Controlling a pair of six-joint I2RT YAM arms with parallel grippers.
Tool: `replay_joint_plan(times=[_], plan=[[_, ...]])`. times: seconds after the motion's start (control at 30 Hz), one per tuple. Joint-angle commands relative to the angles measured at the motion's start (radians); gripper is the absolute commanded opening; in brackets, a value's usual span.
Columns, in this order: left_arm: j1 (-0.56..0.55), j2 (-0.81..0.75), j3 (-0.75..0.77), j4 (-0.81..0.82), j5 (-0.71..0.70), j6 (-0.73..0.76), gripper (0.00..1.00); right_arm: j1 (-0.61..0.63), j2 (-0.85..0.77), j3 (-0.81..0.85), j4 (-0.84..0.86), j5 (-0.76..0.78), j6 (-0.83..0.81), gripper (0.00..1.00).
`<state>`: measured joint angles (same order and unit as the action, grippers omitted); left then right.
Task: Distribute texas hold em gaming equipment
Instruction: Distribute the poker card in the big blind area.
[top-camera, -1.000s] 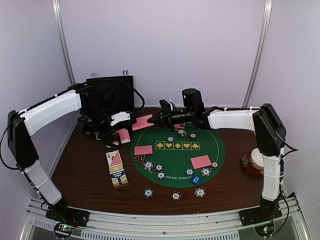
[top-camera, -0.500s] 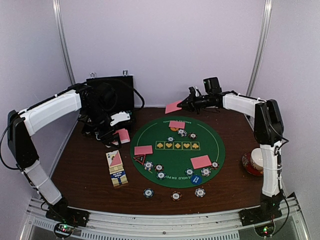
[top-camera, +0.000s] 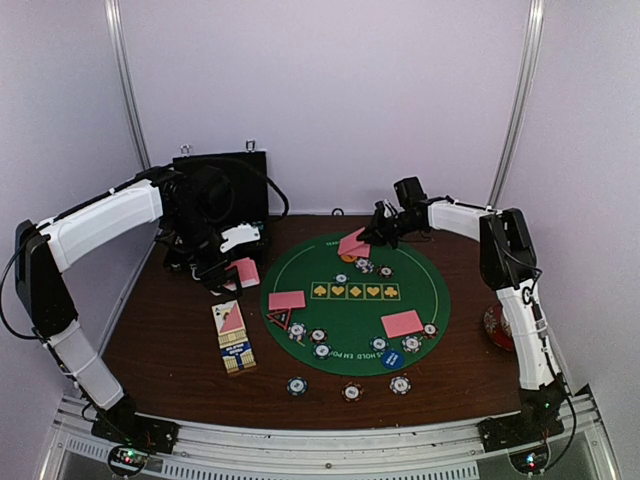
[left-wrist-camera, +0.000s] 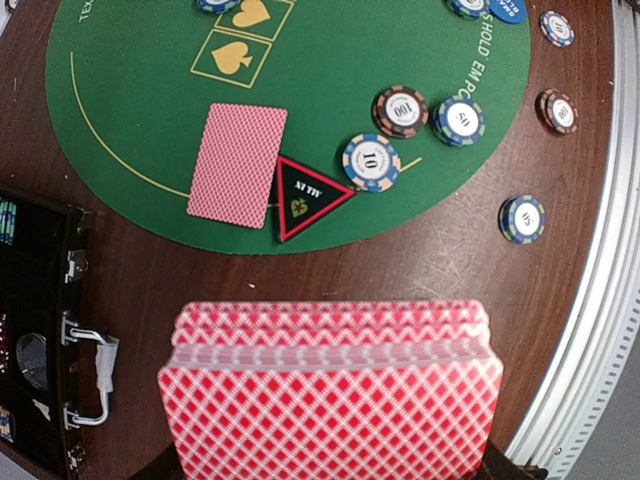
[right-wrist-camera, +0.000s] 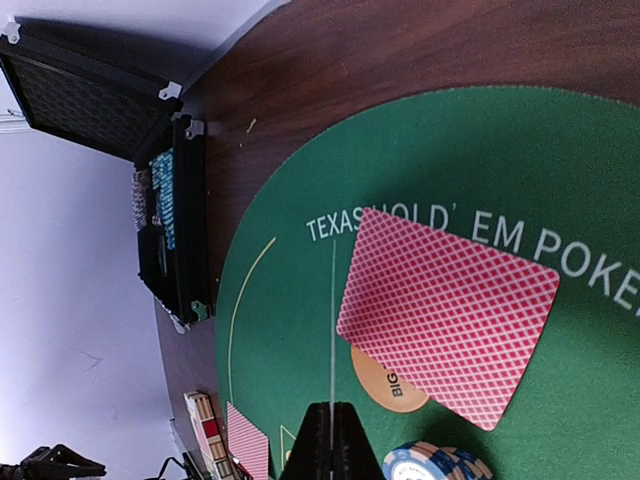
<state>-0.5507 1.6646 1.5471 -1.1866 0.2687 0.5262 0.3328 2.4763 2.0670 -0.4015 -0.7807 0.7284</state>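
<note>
Even, diffuse overhead light, soft shadows, sheen on the dark brown wooden table (left-wrist-camera: 440, 250), close stack of pink-backed playing cards (left-wrist-camera: 330, 400) blurred in left wrist view, round green felt mat (left-wrist-camera: 140, 90) sharp, silver upright rails (top-camera: 126, 80) bowed at top-view edges

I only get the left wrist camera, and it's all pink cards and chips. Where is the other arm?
Observer: The right gripper is shut at the far edge of the green mat.
Child: Is a card there?
Observer: Yes, one pink card overlapping an orange button.
Child: What else can't I see past my card stack?
Observer: A card box lies on the table, left of the mat.
</note>
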Motion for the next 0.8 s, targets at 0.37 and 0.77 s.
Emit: replay_joint_plan(times=[0.37,0.77], plan=[[0.001,-0.035,0.026,-0.006,0.015,0.014,0.15,-0.018,-0.012,0.147,-0.219,0.171,-0.170,0.45],[0.001,-0.044,0.023,-0.007,0.010,0.011,0.15,0.050,-0.354,-0.113,-0.172,0.211,-0.209,0.75]])
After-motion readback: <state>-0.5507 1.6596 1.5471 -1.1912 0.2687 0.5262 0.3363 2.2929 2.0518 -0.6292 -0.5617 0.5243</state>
